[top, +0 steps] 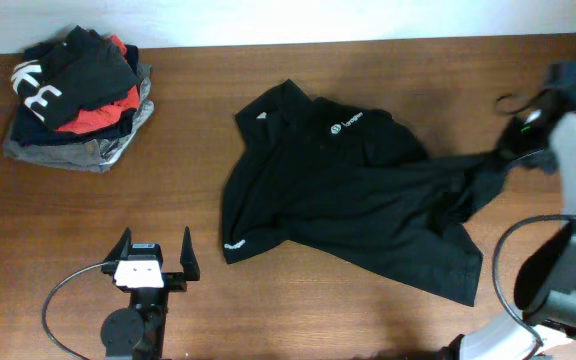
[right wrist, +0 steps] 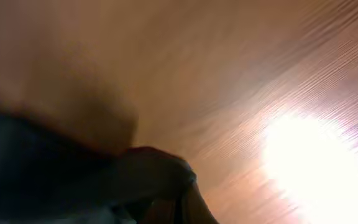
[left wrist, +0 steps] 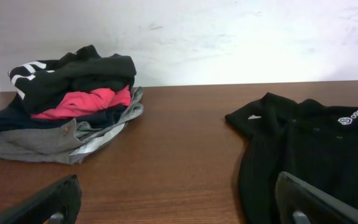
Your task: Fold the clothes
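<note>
— R gripper (top: 515, 138), L gripper (top: 155, 262): state?
— R is clamped on the black top (top: 348, 200); L is held wide, empty. No fold made yet; top is spread rumpled, centre-right on the table (top: 198, 300).

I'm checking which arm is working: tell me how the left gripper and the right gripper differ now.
The left gripper stands wide open and holds nothing; the right gripper is shut on an end of the black top. The left gripper sits near the front edge of the table, apart from the top; the right gripper is at the top's right end, fabric drawn out toward it. Both are two-finger grippers over the same wooden table.
</note>
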`<action>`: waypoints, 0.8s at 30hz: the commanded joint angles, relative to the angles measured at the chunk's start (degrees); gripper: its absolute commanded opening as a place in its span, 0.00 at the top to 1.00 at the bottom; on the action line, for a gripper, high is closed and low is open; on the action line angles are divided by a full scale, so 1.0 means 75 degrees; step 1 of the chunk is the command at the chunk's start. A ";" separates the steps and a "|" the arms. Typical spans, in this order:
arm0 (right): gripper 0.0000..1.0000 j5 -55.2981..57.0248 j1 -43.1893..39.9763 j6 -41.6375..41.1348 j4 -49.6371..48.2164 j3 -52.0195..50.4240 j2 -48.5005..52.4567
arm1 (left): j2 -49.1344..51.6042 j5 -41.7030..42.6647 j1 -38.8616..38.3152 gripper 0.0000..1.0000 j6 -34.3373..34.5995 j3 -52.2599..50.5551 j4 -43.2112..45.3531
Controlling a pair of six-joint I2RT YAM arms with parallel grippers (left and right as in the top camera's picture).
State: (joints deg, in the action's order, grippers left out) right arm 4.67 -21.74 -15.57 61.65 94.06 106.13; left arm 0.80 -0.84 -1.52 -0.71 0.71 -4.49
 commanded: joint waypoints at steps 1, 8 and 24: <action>0.95 0.0251 -0.0533 0.0242 -0.0073 0.0635 -0.0087 | -0.0058 0.0085 0.0032 0.01 -0.0146 -0.0029 -0.0035; 0.47 0.0510 -0.1198 0.0242 -0.0353 0.0688 0.0015 | -0.0058 0.0085 0.0032 0.01 -0.0146 -0.0029 -0.0035; 0.29 -0.1865 -0.1346 0.0204 0.1294 0.0717 -0.0425 | -0.0058 0.0085 0.0032 0.01 -0.0146 -0.0029 -0.0035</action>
State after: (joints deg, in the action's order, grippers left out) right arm -3.88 -31.83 -13.50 70.30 98.48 106.00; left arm 0.78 -0.84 -1.52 -0.71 0.71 -4.49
